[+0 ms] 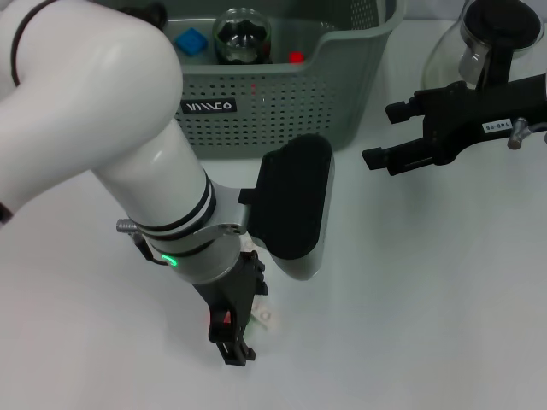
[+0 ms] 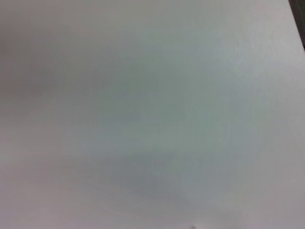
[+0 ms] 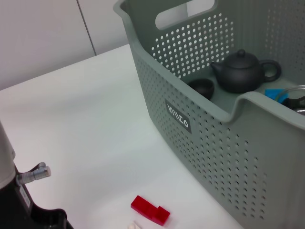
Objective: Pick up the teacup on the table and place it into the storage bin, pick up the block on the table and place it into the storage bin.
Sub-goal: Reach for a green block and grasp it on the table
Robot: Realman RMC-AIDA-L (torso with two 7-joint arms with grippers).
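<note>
The grey-green storage bin (image 1: pixel 256 102) stands at the back of the table. In the right wrist view a small dark teacup (image 3: pixel 201 87) sits inside the storage bin (image 3: pixel 200 143), beside a dark teapot (image 3: pixel 243 71). A red block (image 3: pixel 150 210) lies on the white table in front of the bin wall. My left gripper (image 1: pixel 232 337) points down, low over the table's front, with a red patch at it. The left wrist view shows only bare table. My right gripper (image 1: pixel 386 134) hangs open and empty to the right of the bin.
A blue block (image 1: pixel 190 41), a small red piece (image 1: pixel 296 58) and a glass vessel (image 1: pixel 242 36) lie in the bin. A glass teapot (image 1: pixel 496 43) stands at the back right. A small white scrap (image 1: pixel 265 316) lies by the left gripper.
</note>
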